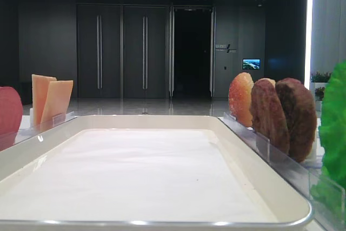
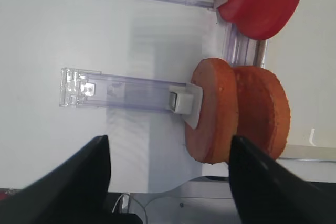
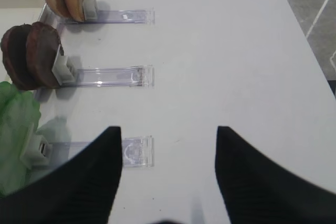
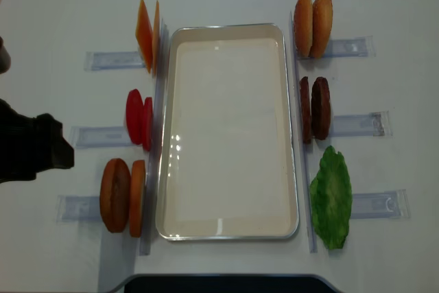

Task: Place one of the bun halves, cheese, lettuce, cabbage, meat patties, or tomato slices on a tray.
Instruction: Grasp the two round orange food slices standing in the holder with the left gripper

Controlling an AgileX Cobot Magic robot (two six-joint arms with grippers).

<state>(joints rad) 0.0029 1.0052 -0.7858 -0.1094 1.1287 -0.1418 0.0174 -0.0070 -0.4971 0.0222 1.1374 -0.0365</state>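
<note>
The cream tray (image 4: 291, 128) lies mid-table with bare white paper inside. Left of it stand the cheese (image 4: 147, 32), the tomato slices (image 4: 139, 120) and two orange discs (image 4: 123, 195). To its right are the bun halves (image 4: 313, 24), the meat patties (image 4: 315, 108) and the lettuce (image 4: 331, 197). My left gripper (image 2: 168, 140) is open and empty, hovering beside the orange discs (image 2: 236, 114), whose lower edge sits by its right finger. My right gripper (image 3: 168, 129) is open over bare table, right of the lettuce (image 3: 16, 129) and the patties (image 3: 31, 53).
Each food stands upright in a clear plastic holder (image 4: 110, 60) along the tray's long sides. The dark left arm (image 4: 31, 149) comes in from the left table edge. The table's near edge (image 2: 173, 184) runs just under the left gripper.
</note>
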